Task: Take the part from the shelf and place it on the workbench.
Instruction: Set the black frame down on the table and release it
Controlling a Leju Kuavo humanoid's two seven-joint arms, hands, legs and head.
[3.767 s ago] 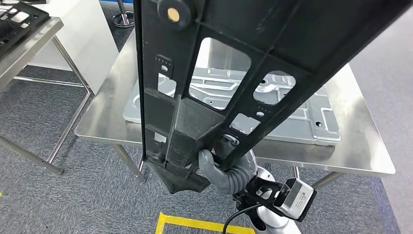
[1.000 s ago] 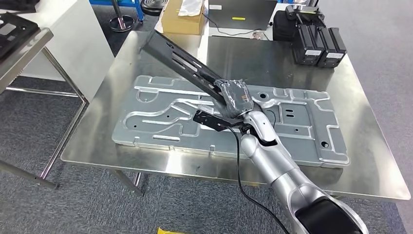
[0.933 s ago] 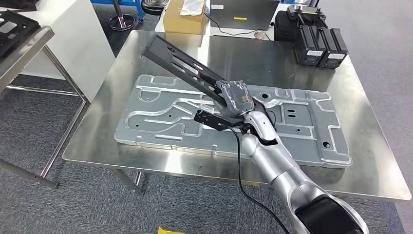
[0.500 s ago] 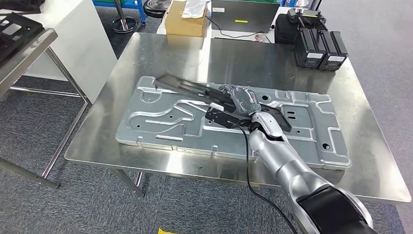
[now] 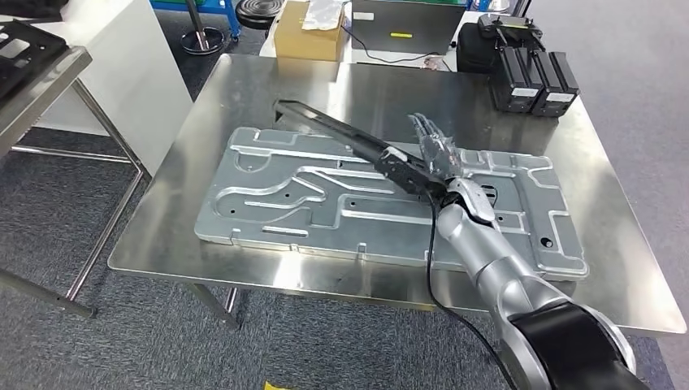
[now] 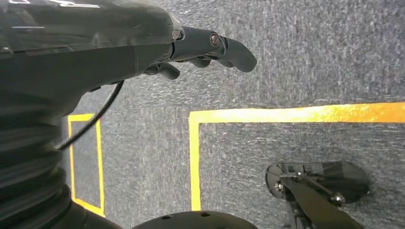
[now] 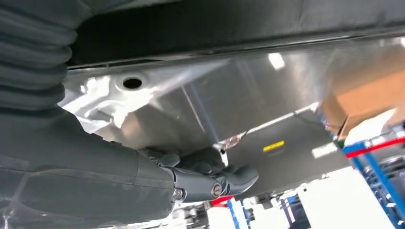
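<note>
The long black slotted part [image 5: 341, 134] is tipped up on edge, slanted over the embossed silver plate [image 5: 276, 187] on the steel workbench [image 5: 244, 89]. Its far end reaches past the plate's back edge, and its near end stops beside my right hand [image 5: 435, 150]. That hand stands on edge just right of the part with its fingers stretched out and nothing in them. In the right wrist view the part [image 7: 215, 24] runs along one side, and bare plate shows between it and the right hand [image 7: 200, 181]. My left hand [image 6: 205, 43] hangs over the carpet, holding nothing.
A cardboard box [image 5: 309, 32] and black battery-like boxes [image 5: 532, 77] stand at the bench's far edge. A steel shelf [image 5: 32, 73] with dark parts is at the left. Yellow floor tape [image 6: 286, 114] marks the carpet below my left hand.
The part came down from a steep tilt to the plate but is still tipped up. My right hand let go of it, turned on edge and moved well down and forward.
</note>
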